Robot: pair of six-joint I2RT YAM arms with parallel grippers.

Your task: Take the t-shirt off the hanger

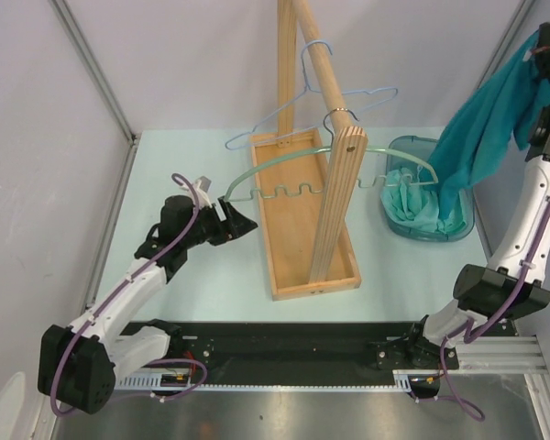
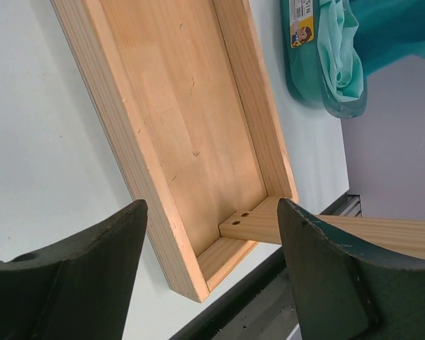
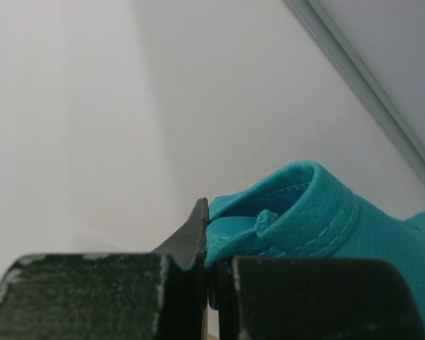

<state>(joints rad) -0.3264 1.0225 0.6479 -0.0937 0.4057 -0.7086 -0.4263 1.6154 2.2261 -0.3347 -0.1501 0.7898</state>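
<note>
A teal t-shirt (image 1: 488, 128) hangs free in the air at the far right, held high by my right gripper (image 1: 548, 48). In the right wrist view my right gripper (image 3: 212, 244) is shut on a hemmed fold of the t-shirt (image 3: 319, 212). A bare green hanger (image 1: 339, 163) hangs on the wooden rack's slanted pole (image 1: 325, 64). My left gripper (image 1: 241, 218) is open and empty, just at the hanger's left tip. In the left wrist view its fingers (image 2: 64, 276) stand wide apart over the rack's wooden tray (image 2: 177, 134).
A blue wire hanger (image 1: 312, 96) hangs on the pole behind the green one. A teal bin (image 1: 466, 223) at the right holds a light green cloth (image 1: 414, 203); it also shows in the left wrist view (image 2: 336, 57). The wooden tray (image 1: 289, 266) stands mid-table.
</note>
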